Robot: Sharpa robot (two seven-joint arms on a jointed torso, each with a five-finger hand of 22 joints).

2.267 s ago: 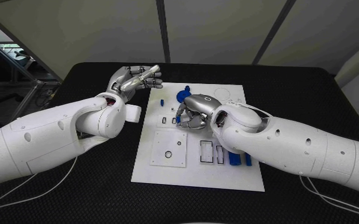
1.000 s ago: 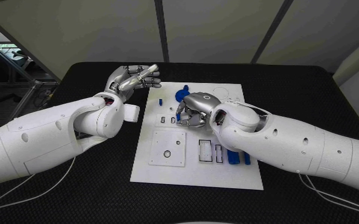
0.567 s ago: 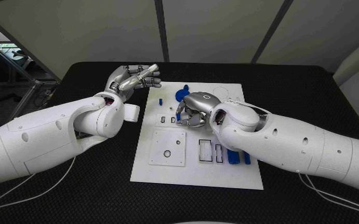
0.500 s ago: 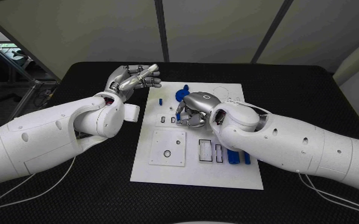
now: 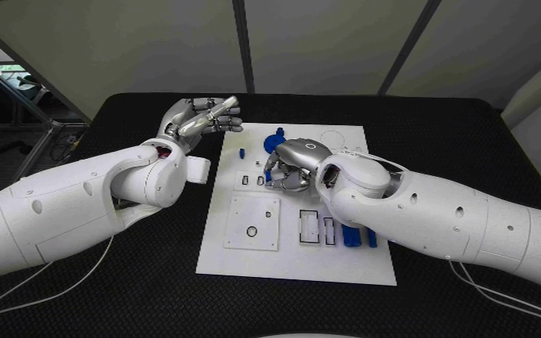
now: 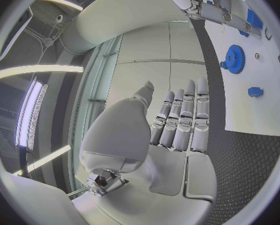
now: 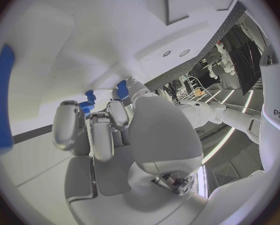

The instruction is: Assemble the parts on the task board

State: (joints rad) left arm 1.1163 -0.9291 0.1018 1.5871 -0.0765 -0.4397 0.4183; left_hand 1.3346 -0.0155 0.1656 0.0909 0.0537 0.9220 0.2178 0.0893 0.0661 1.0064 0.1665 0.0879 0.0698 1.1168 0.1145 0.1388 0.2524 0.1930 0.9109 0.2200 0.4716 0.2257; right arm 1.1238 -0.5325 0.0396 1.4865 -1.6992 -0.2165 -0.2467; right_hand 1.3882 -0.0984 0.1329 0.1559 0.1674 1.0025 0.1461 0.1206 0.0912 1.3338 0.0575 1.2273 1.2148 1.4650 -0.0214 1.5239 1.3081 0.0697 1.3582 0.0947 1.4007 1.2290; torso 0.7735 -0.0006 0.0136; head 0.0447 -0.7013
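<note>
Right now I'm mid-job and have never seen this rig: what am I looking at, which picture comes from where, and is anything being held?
This is a robot with two white arms ending in silver hands, working at a black table. The square picture looks down from its head; each round picture comes from a camera at one wrist, behind that hand. On the table lies the white task board, carrying small blue parts: a blue gear toward its far end and blue pegs at its near right. The left hand is raised beside the board's far left corner, fingers straight and together, holding nothing. The right hand is curled over the board's middle; whether it holds a part I cannot tell.
</note>
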